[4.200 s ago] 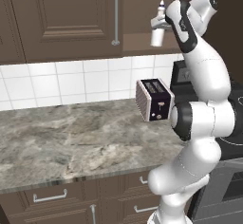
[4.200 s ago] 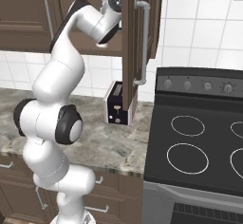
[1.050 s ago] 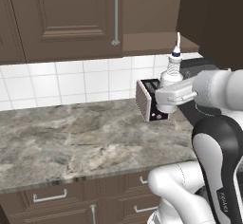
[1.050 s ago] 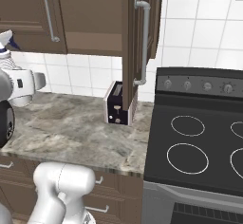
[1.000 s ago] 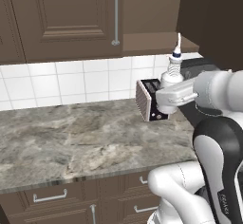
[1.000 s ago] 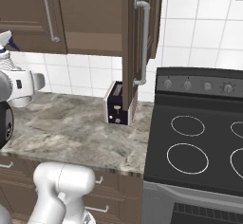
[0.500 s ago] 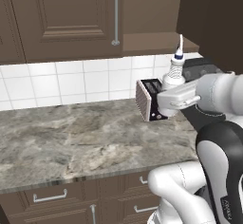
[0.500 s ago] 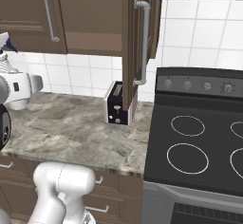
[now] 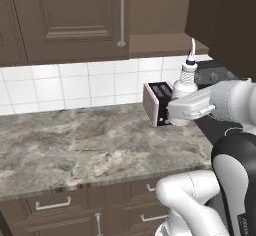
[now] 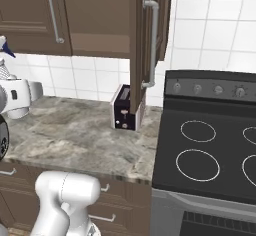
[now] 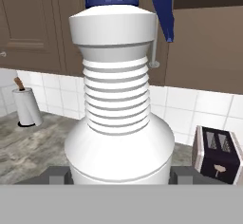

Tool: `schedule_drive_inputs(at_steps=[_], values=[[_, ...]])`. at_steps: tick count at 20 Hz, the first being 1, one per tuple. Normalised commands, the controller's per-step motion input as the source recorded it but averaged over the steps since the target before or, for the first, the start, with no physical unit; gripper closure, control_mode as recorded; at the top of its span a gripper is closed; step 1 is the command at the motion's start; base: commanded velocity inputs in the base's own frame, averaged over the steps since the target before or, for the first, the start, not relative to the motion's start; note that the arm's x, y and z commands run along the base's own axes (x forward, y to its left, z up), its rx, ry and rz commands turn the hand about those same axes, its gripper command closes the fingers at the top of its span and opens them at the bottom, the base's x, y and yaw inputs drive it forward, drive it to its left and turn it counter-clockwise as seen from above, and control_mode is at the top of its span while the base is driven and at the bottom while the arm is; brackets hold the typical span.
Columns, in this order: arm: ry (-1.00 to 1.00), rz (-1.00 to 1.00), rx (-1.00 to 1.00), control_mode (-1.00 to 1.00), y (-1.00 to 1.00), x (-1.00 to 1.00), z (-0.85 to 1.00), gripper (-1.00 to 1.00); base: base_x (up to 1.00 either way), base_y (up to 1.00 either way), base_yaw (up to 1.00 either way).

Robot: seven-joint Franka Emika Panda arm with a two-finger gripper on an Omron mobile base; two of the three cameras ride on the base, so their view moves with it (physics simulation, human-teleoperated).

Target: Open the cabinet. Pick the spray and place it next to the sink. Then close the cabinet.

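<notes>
Above the marbled surface, held upright in mid-air: spray, ribbed neck and blue trigger up, body clamped between the jaws of the gripper. Close in the hand view, spray with finger tips pressed at either side of its base. Just behind it, toaster against the tiled wall. Overhead, cabinet with one door swung open beside the stovetop. Paper towel roll farther along.

Toaster on counter, left of stove
</notes>
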Motion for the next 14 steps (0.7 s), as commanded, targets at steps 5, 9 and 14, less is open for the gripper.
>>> schedule_drive_inputs(at_steps=[5, 9, 14], values=[[0.00, 0.00, 0.00, 1.00, 0.00, 0.00, 0.00, 1.00, -0.59, 0.00, 0.06], [0.00, 0.00, 0.00, 1.00, 0.00, 0.00, 0.00, 1.00, -0.63, 0.00, 0.13], [0.00, 0.00, 0.00, 1.00, 0.00, 0.00, 0.00, 1.00, -0.61, 0.00, 0.24]])
